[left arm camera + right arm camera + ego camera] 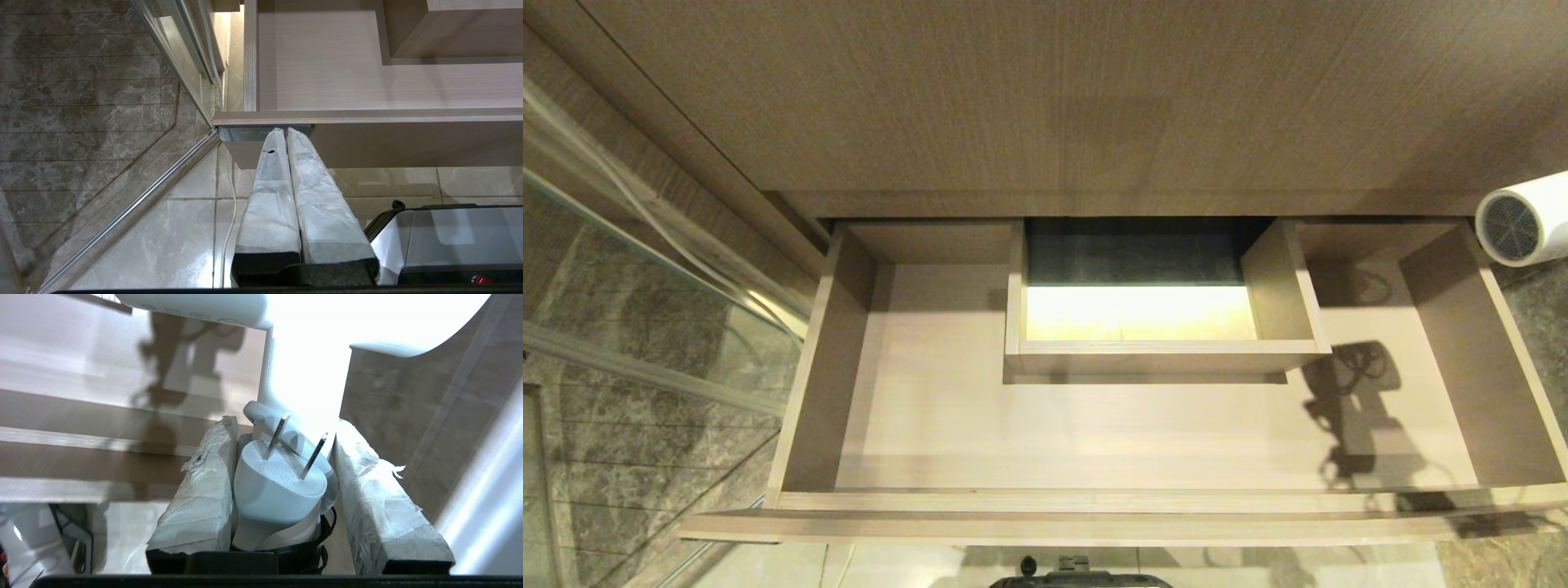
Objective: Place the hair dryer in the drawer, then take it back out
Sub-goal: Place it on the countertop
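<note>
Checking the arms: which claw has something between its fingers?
The right claw: the hair dryer and its plug sit between its fingers. The left claw is shut, holding nothing.

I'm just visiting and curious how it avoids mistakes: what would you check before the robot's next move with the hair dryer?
1. Drawer pulled fully open: ok.
2. Drawer floor free of other items where the hair dryer could go: ok.
3. Hair dryer held by the right gripper: ok, its handle and plug sit between the padded fingers.
4. Hair dryer over the drawer: not ok, it hangs beyond the right rear corner.
5. Cord bundle secure: cannot tell.
6. Left gripper out of the way: ok, shut, below the drawer front.
</note>
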